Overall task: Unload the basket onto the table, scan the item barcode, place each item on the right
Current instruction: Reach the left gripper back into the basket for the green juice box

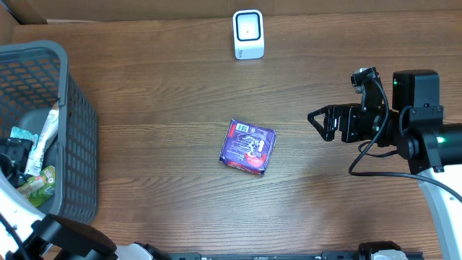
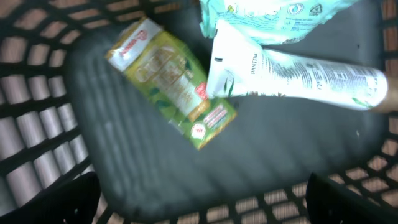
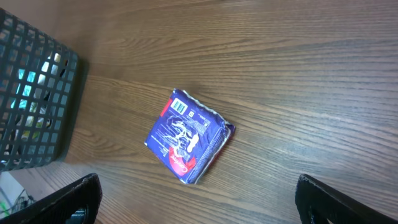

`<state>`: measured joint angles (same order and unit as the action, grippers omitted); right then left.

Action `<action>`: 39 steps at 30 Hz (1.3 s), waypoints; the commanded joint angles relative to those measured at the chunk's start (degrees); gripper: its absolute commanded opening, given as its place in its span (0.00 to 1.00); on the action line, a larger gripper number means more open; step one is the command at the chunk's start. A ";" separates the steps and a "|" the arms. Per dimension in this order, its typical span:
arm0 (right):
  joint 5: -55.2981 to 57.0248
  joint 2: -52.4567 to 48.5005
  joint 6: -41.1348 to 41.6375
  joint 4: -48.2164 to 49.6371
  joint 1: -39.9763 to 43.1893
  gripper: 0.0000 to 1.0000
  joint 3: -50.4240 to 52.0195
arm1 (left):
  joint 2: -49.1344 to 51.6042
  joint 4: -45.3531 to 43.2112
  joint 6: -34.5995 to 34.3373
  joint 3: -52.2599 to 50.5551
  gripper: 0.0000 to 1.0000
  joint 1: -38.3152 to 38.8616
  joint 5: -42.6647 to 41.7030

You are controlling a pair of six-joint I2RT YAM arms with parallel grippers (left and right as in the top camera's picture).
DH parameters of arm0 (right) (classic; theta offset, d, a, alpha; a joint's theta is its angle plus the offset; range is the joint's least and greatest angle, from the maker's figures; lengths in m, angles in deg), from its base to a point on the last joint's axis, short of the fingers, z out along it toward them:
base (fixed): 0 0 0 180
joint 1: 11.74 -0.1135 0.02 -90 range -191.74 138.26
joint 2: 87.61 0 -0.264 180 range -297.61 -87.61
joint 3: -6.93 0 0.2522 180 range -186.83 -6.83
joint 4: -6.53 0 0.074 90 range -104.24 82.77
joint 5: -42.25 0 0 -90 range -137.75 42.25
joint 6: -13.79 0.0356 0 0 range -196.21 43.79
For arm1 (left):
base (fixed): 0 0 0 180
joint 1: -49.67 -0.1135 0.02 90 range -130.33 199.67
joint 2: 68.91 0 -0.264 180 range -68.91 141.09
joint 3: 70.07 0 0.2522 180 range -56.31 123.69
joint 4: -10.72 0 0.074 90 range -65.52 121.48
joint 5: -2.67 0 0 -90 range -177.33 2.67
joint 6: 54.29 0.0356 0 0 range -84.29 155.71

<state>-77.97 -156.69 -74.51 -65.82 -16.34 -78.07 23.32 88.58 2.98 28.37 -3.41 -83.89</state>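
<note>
A purple-blue snack packet point(image 1: 247, 146) lies flat mid-table, printed side up, with a small white label patch near its far corner point(image 3: 179, 106). The white scanner point(image 1: 248, 34) stands at the table's back edge. My right gripper point(image 1: 318, 124) hovers open to the right of the packet point(image 3: 189, 135), nothing between its fingers point(image 3: 84, 196). My left gripper point(image 2: 202, 211) hangs open inside the grey basket point(image 1: 76, 130), above a green-yellow pouch point(image 2: 171, 81), a white Pantene tube point(image 2: 292, 71) and a teal packet point(image 2: 273, 15). It touches none of them.
The basket's mesh walls point(image 2: 37, 118) close in around the left gripper. In the right wrist view the basket point(image 3: 31, 99) stands left of the packet. Bare wooden table point(image 1: 166, 94) lies between basket, packet and scanner.
</note>
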 commanded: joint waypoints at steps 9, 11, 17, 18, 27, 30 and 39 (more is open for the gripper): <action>-0.31 0.15 -0.20 0.17 -0.22 1.00 -1.36 | 6.78 -6.62 -3.50 -6.97 0.97 -0.26 4.07; -0.31 0.15 -0.20 0.20 -0.22 1.00 -1.36 | 8.61 -6.84 -3.87 -6.97 0.98 -0.26 4.74; -0.33 0.15 -0.17 0.15 -0.22 1.00 -1.36 | 14.58 -8.41 -5.66 -6.97 1.00 -0.26 6.19; -0.33 0.15 -0.17 0.15 -0.22 1.00 -1.36 | 15.58 -8.98 -5.66 -6.97 1.00 -0.24 6.19; -0.33 0.15 0.07 0.15 -0.22 1.00 -1.36 | 20.79 -11.67 -6.05 -6.97 0.99 -0.13 6.14; -0.33 0.15 0.04 0.15 -0.22 1.00 -1.36 | 20.92 -11.69 -6.03 -6.97 0.79 -0.13 6.12; -0.31 0.15 0.02 0.15 -0.22 1.00 -1.36 | 20.90 -10.49 -5.07 -6.88 0.04 -0.11 3.72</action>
<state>-77.92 -156.67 -74.47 -65.80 -16.34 -78.07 42.88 77.54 -2.96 22.15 -3.23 -79.60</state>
